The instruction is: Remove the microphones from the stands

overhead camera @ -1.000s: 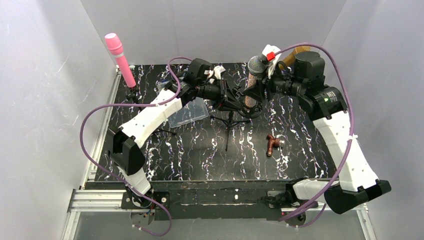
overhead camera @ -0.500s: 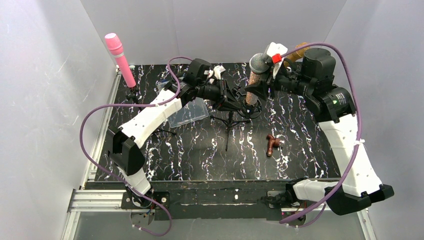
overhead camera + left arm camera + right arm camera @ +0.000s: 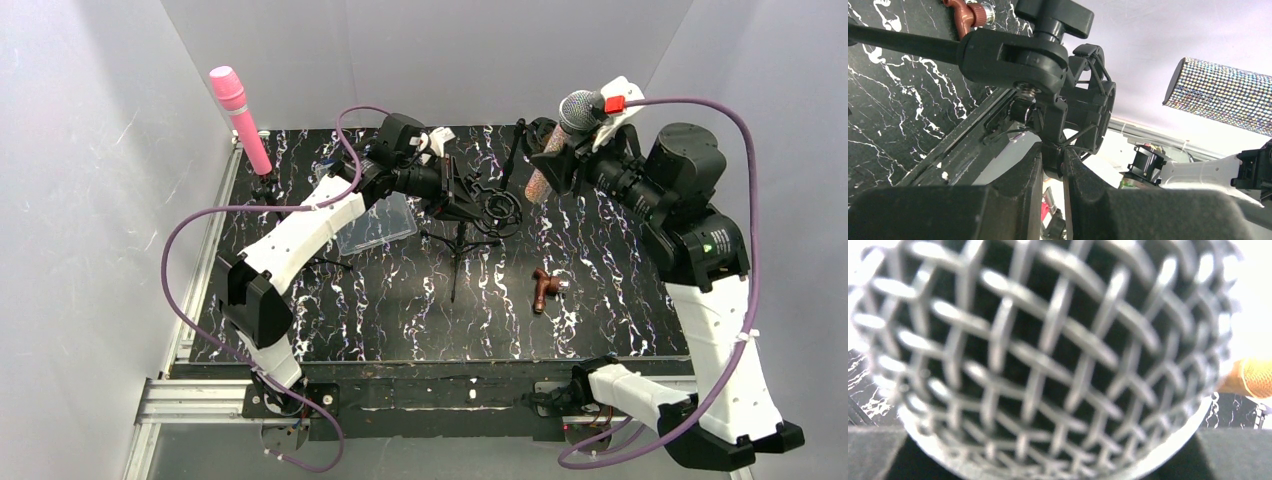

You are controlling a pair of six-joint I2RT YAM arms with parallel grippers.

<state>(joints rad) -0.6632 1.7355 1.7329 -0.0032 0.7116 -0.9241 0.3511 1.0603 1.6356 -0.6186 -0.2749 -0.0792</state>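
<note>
The microphone, with a glittery body and a silver mesh head, hangs tilted in the air at the back right, clear of the stand. My right gripper is shut on it just below the head. In the right wrist view the mesh head fills the picture. The small black tripod stand stands mid-table with its ring mount empty. My left gripper is shut on the underside of that mount. In the left wrist view the glittery body floats to the upper right of the mount.
A pink microphone leans on its own stand at the back left. A clear plastic box lies under the left arm. A brown clamp lies right of the tripod. A gold microphone shows at the right edge of the right wrist view.
My right arm has drawn the microphone up and to the right, out of the ring mount. The left gripper has stayed shut on the mount.
</note>
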